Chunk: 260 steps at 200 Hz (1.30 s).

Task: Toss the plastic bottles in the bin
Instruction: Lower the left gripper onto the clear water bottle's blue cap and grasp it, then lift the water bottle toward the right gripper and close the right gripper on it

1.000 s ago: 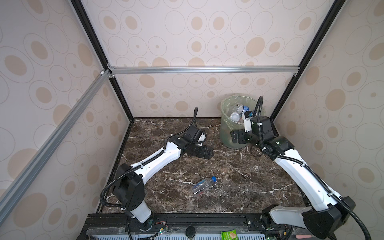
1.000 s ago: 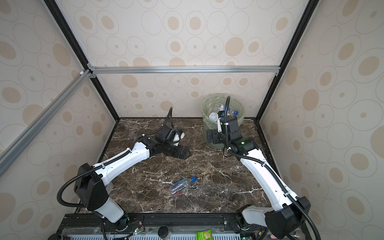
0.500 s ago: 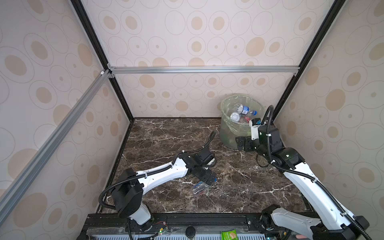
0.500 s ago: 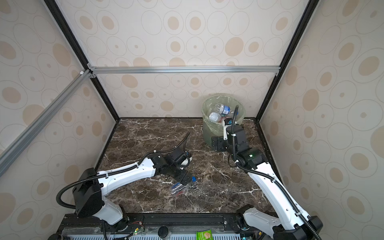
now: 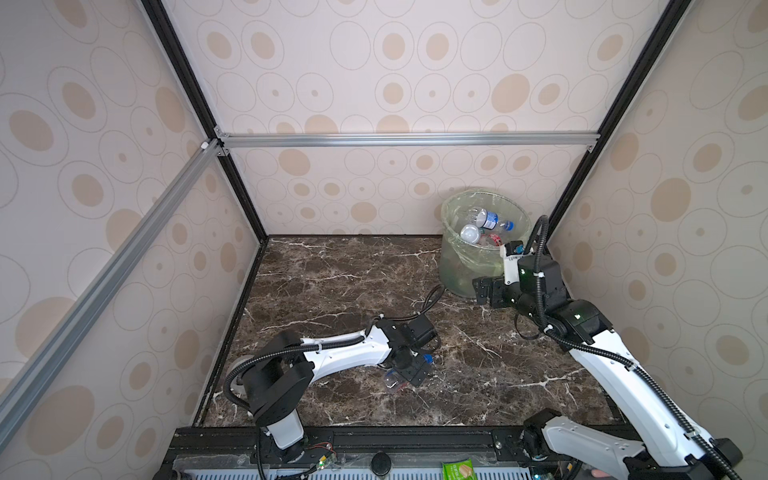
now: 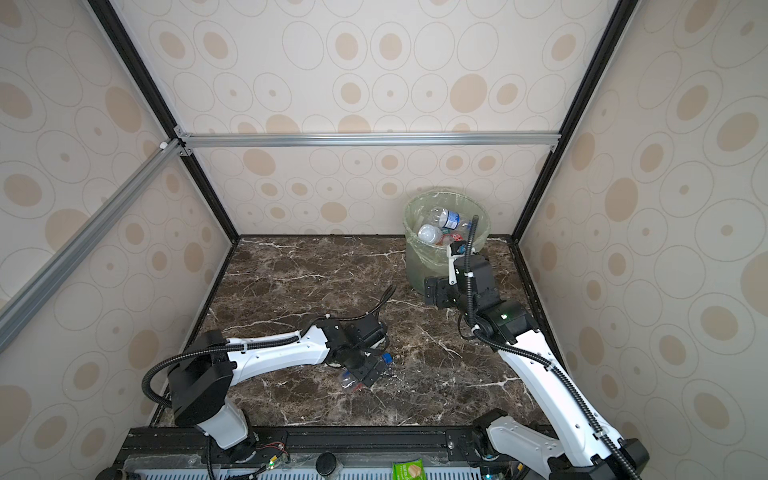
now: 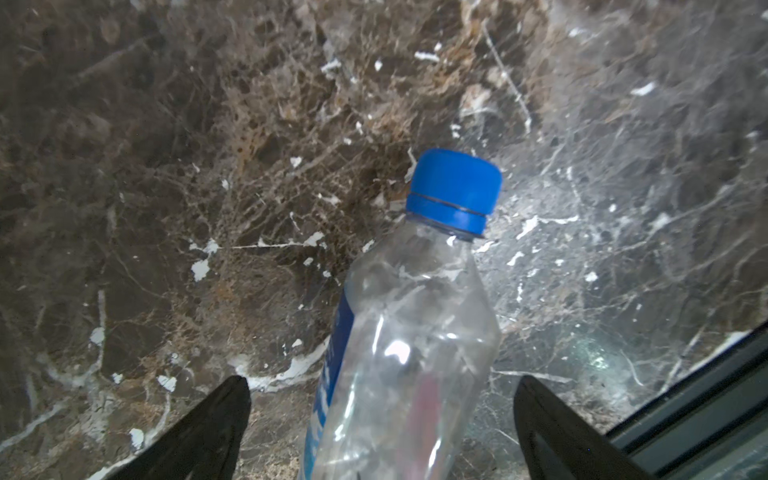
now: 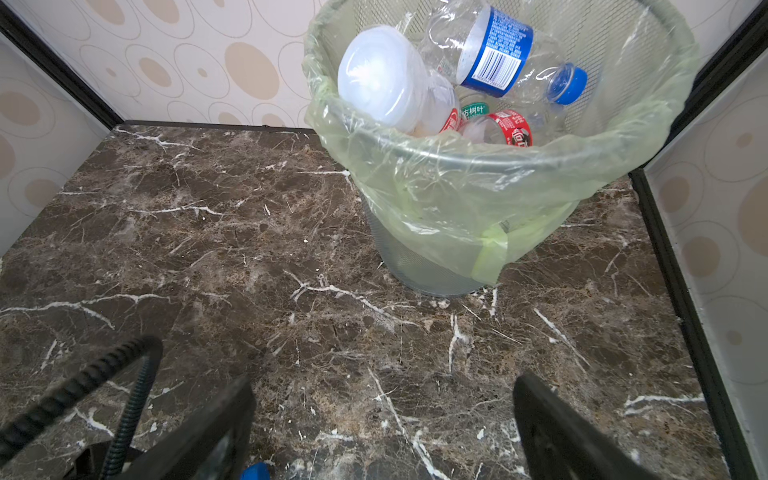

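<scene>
both top views: dark brown, white-veined marble tabletop [image 5: 332, 282], boxed in by beige circle-patterned wall panels [image 5: 395, 62]. round tapered translucent bin [image 5: 453, 266], lined with a pale green plastic bag folded over its rim, stands upright at the far right corner. right wrist view looks into it: a heap of clear plastic bottles [image 8: 494, 45], one with a blue label and blue cap on top, red-labelled ones under it, a white round end alongside. right gripper [image 5: 484, 291] hangs above the table just beside the bin's near side, jaws spread wide, nothing between them. left gripper [image 5: 411, 372] sits low over the near middle of the table, jaws likewise spread wide, gripping nothing. left wrist view: its two black fingers [image 7: 208, 428] flank a crushed clear plastic bottle [image 7: 415, 332] with a blue label, neither finger visibly touching it. this bottle lies on its side on the marble, well apart from the bin. its blue screw cap [image 7: 455, 187] points away from the fingers.
</scene>
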Available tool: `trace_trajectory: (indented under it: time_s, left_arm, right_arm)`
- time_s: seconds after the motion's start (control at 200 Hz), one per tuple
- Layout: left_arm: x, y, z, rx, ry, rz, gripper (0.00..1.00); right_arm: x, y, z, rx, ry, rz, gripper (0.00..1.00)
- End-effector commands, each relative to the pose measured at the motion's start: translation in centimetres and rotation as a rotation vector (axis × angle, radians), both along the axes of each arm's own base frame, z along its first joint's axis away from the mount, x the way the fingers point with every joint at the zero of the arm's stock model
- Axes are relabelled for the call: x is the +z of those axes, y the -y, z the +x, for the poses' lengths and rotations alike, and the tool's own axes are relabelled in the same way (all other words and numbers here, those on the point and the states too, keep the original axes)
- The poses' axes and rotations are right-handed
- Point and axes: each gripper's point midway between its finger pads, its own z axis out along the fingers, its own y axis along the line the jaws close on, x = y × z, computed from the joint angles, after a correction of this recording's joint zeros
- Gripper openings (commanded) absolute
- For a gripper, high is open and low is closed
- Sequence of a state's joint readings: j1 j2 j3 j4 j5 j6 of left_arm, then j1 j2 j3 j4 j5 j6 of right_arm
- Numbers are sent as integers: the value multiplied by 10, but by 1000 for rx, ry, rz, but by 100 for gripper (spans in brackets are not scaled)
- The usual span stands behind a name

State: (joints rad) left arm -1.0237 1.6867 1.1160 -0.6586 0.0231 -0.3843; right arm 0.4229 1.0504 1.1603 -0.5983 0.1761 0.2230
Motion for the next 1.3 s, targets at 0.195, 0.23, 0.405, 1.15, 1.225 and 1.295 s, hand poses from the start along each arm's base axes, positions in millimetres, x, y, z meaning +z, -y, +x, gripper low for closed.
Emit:
trace_trajectory:
  time_s: [0.195,0.23,0.405,1.15,1.225,1.295]
  left_arm:
    - [-12,3,4,-23,15,41,74]
    - [-13,3,5,-23,14,39,68]
    - [-8,5,7,-28,10,18,52]
    - [237,33,177,169,543,-658,51]
    - [255,38,181,157,579,-704,52]
    - [267,41,183,145,607,-730,53]
  right_arm:
    - [1,3,-3,-7,15,-5,100]
    - [-1,3,-4,-8,13,-8,100]
    - [-3,4,-2,-13,16,-13,100]
    - [35,-49,36,77,21,267,100]
    - [54,-56,49,86,42,309,100]
    - [72,-62,62,102,54,369,100]
